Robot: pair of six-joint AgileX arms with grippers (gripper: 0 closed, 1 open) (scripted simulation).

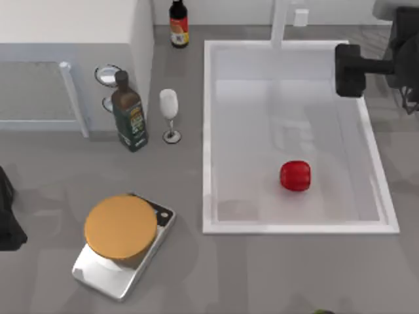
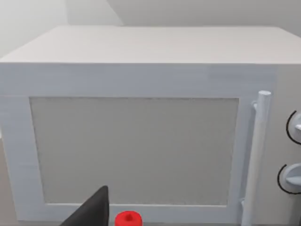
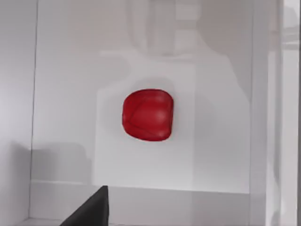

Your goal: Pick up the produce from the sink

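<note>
The produce (image 1: 296,175) is a small glossy red rounded vegetable lying on the floor of the sink (image 1: 207,131), towards its near edge and midway across. The right wrist view looks down on the produce (image 3: 148,114), which lies alone on the white sink floor (image 3: 225,117). My right gripper (image 1: 349,69) hangs above the sink's far right corner, well back from the produce and holding nothing. My left arm (image 1: 6,219) is parked at the table's left edge.
A white faucet (image 1: 281,23) stands at the sink's back rim. Left of the sink stand a wine glass (image 1: 169,114), a green bottle (image 1: 129,114) and a dark bottle (image 1: 179,23). A microwave (image 2: 141,141) fills the far left corner. A scale with an orange disc (image 1: 121,226) sits in front.
</note>
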